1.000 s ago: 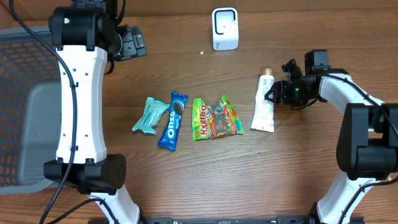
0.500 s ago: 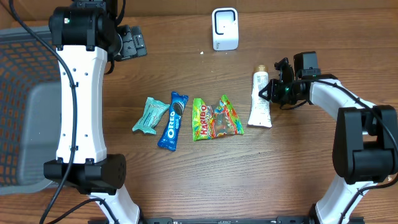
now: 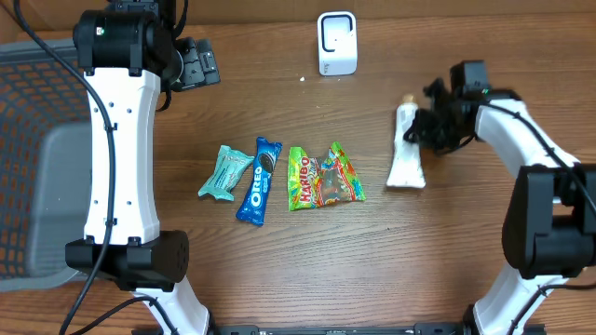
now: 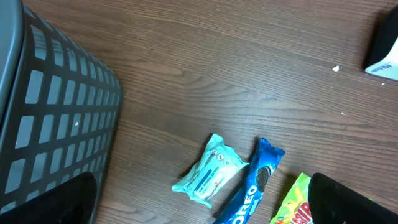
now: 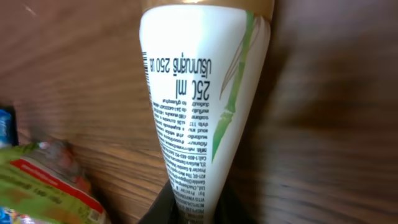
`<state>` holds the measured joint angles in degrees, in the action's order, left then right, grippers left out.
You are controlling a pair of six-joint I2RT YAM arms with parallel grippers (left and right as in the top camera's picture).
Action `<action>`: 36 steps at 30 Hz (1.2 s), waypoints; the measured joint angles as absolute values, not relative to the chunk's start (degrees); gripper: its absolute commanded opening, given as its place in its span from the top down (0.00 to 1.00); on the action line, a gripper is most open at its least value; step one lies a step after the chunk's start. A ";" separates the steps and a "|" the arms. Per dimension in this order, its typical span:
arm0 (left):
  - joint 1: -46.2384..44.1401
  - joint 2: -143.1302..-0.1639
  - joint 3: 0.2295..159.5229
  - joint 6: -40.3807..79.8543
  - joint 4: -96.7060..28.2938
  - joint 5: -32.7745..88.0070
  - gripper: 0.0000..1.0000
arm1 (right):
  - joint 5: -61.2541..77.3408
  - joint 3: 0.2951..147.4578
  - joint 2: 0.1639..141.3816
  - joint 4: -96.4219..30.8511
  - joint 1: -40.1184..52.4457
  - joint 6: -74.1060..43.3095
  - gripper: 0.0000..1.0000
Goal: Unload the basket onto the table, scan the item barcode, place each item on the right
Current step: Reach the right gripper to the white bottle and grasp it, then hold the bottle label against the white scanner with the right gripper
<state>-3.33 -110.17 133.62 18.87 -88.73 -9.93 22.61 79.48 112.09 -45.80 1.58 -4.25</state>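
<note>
Tube (image 3: 406, 154) slides toward three o'clock, pinched by right claw (image 3: 430, 130) (left claw (image 3: 194, 65) spread); next, lift toward scanner (image 3: 336, 42) at eleven.

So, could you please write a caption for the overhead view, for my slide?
Right gripper grasps the white tube beside a row of snack packets; white scanner stands behind.

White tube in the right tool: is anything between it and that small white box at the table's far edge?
Nothing visible does. Only bare table lies between the white tube and the white box; the snack packets lie off that path.
</note>
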 measured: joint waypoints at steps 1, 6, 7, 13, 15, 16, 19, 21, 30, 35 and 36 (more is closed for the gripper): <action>-3.33 -110.17 133.62 18.87 -88.73 -9.93 0.00 | 22.17 81.01 111.53 -46.46 1.61 -3.62 0.96; -3.33 -110.17 133.62 18.87 -88.73 -9.93 0.00 | 24.93 88.18 106.96 -49.67 2.11 1.80 0.96; -3.33 -110.17 133.62 18.87 -88.73 -9.93 0.00 | 26.22 88.95 106.24 -50.04 2.26 2.98 0.96; -3.33 -110.17 133.62 18.87 -88.73 -9.93 0.00 | 39.81 90.98 104.88 -50.17 2.39 9.39 0.96; -3.33 -110.17 133.62 18.87 -88.73 -9.93 0.00 | 45.78 91.09 104.88 -50.19 2.63 10.41 0.96; -3.33 -110.17 133.62 18.87 -88.73 -9.93 0.00 | 47.18 91.22 104.88 -50.24 2.74 10.59 0.96; -3.33 -110.17 133.62 18.87 -88.73 -9.93 0.00 | 48.71 92.82 104.88 -50.63 3.66 10.02 0.97; -3.33 -110.17 133.62 18.87 -88.73 -9.93 0.00 | 47.29 95.15 104.88 -51.05 4.91 8.84 0.97; -3.33 -110.17 133.62 18.87 -88.73 -9.93 0.00 | 18.39 113.27 104.84 -53.41 17.06 5.08 0.96; -3.33 -110.17 133.62 18.87 -88.73 -9.93 0.00 | -4.51 114.41 105.06 -46.06 22.57 6.31 0.96; -3.33 -110.17 133.62 18.87 -88.73 -9.93 0.00 | -8.78 114.41 105.56 -43.88 23.11 7.18 0.96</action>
<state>-3.33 -110.17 133.62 18.87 -88.73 -9.93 -8.78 114.41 105.56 -43.88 23.11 7.18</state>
